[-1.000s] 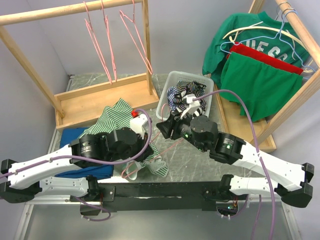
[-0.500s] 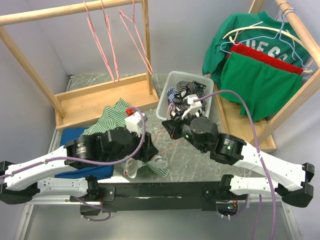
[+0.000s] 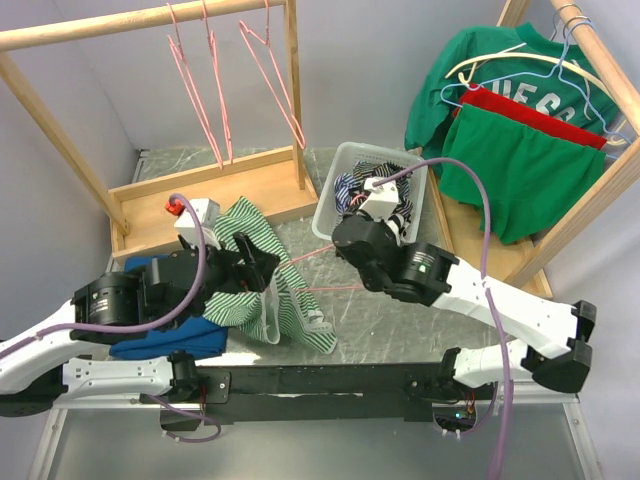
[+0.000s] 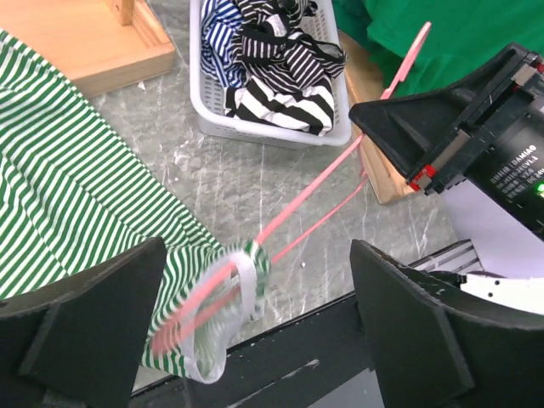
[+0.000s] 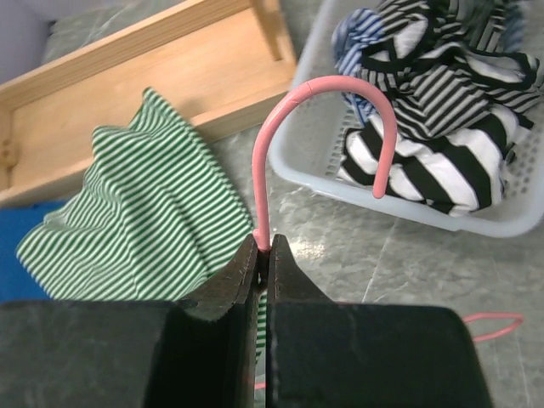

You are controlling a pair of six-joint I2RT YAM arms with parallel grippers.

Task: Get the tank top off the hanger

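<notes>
The green-and-white striped tank top (image 3: 262, 290) lies crumpled on the table, and one white-edged strap (image 4: 245, 270) is still looped round the end of the pink wire hanger (image 3: 322, 272). My right gripper (image 5: 265, 252) is shut on the hanger's neck just below the hook (image 5: 327, 83), with the hanger held above the table. My left gripper (image 4: 255, 327) is open wide over the strap end, with nothing between its fingers (image 4: 81, 319). From above, the left gripper (image 3: 257, 266) sits over the tank top, left of the right gripper (image 3: 338, 248).
A white basket (image 3: 332, 195) of striped clothes stands behind the hanger. A wooden rack (image 3: 200, 195) with pink hangers (image 3: 215, 90) is at the back left. A blue cloth (image 3: 160, 338) lies under the left arm. A rack of green and red garments (image 3: 500, 140) stands right.
My left gripper opened, let go of the tank top and drew back left. My right gripper shut on the hanger's neck and pulled it toward the basket.
</notes>
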